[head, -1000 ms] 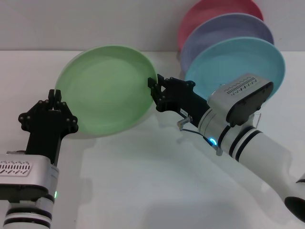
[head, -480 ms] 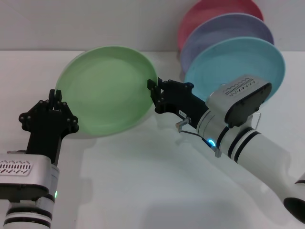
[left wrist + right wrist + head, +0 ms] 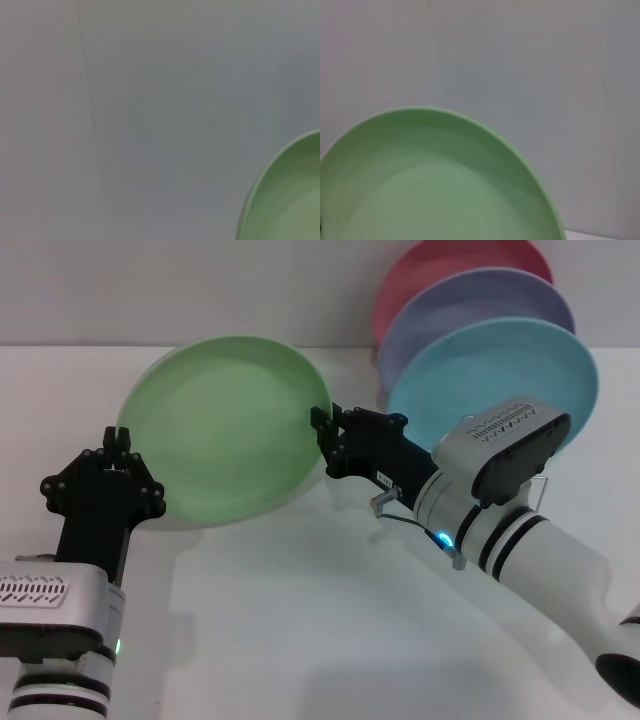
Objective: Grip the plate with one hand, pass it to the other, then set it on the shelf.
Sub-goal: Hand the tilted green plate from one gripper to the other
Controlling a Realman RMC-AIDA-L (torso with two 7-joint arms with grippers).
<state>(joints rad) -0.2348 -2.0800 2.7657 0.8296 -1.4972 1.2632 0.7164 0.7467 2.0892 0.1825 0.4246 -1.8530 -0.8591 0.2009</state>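
The light green plate (image 3: 225, 430) is held up off the table, tilted toward me. My left gripper (image 3: 118, 442), on the arm with the green light, is shut on its left rim. My right gripper (image 3: 323, 440), on the arm with the blue light, is at the plate's right rim, its jaws closed on the edge. The plate's rim also shows in the left wrist view (image 3: 290, 200), and much of it in the right wrist view (image 3: 435, 185). The silver wire shelf (image 3: 383, 500) stands behind the right arm and is mostly hidden.
A sky-blue plate (image 3: 500, 375), a lavender plate (image 3: 470, 305) and a pink plate (image 3: 450, 260) stand upright in the rack at the back right. A white table (image 3: 300, 620) lies below, with a grey wall behind.
My right gripper has closed slightly on the green plate's right rim. The plate and the left gripper have stayed in place.
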